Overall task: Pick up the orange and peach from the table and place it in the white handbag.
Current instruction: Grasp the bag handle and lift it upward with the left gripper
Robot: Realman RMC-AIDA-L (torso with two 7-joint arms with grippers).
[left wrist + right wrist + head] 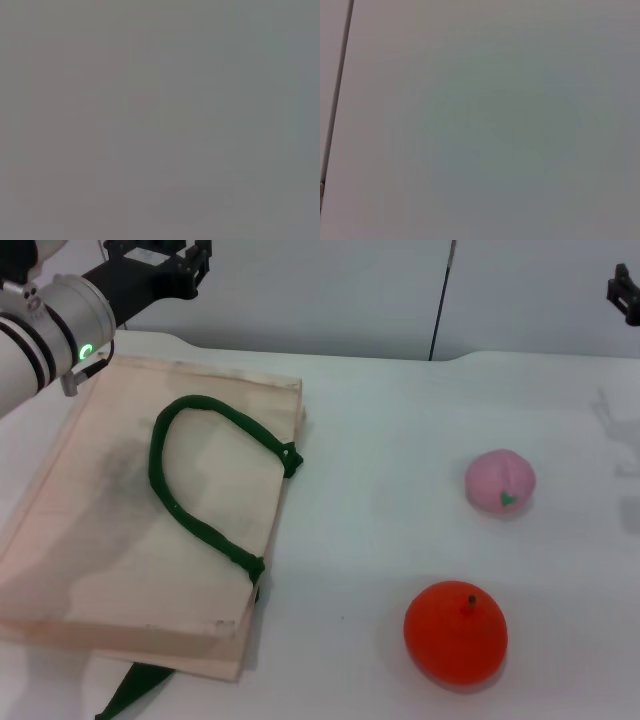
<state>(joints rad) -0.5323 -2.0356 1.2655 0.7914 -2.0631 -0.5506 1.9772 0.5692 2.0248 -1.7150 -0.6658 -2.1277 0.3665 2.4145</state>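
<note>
Orange: bright red-orange round soft-looking fruit [456, 632] with a dark stem nub, nearest, on the white table [400, 460], right of the bag; likely light and squashy, so best pinched across the widest girth from above, gently.
Peach: small pale pink round fruit [500, 481] with a green leaf mark, farther back, well apart from the orange; probably light, prone to rolling; best gripped across the middle, off the crease.
Handbag: large flat cream fabric tote [120, 530] with dark green strap handles, lying flat at left; limp cloth, mouth closed flat, likely needing lifting by a strap or the top edge.
Left gripper [190, 265]: raised beyond the bag's far corner; fingers' state cannot be told.
Right gripper [625, 295]: far right edge, high, idle; fingers' state cannot be told.
</note>
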